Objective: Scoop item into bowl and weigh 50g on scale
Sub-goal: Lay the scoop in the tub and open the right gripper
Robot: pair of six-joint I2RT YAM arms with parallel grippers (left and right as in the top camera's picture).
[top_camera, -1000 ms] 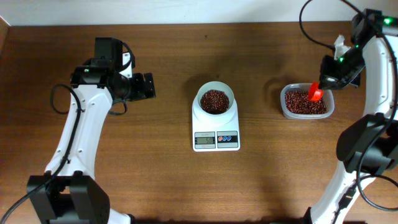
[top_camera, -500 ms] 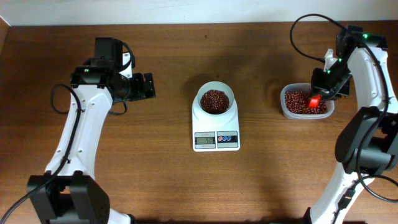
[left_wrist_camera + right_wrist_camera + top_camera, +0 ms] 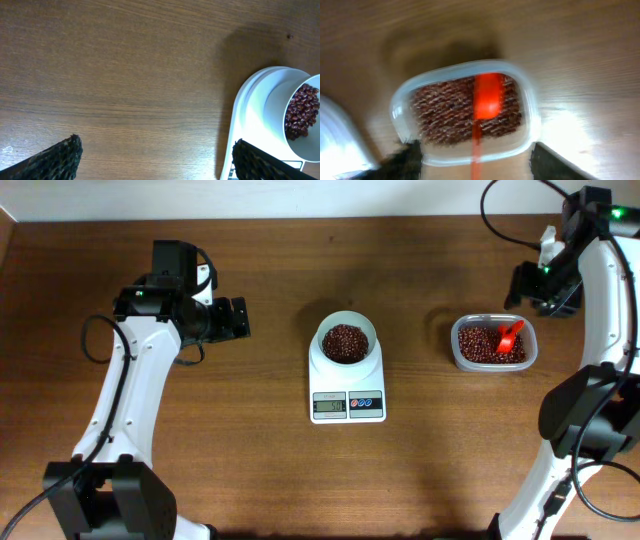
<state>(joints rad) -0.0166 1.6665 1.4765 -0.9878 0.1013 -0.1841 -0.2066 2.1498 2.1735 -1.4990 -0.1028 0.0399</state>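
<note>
Right gripper [image 3: 540,288]: we see its fingers [image 3: 410,161] spread wide with nothing clamped. It hangs just past the far right rim of the tub [image 3: 493,369].
Scoop [image 3: 508,336]: red, lying loose on the beans [image 3: 478,345] in the tub. In the right wrist view its thin handle runs back toward the gap between the fingers, with the cup end farther off. That view is blurred, so we cannot tell the handle's tilt.
Left gripper [image 3: 237,318]: also wide open and empty, well to the left of the scale [image 3: 347,388].
Bowl [image 3: 321,330]: sits on the scale and holds a heap of beans.
Key relation: if more beans are wanted, we judge the right arm the nearer one. The handle's long axis lies roughly along its approach. The bowl lies to the tub's left, well apart.
Display [image 3: 329,405]: too small for us to read, so we cannot judge the weight.
Surface and room: flat wooden table [image 3: 200,460]; nothing stands between tub and scale.
</note>
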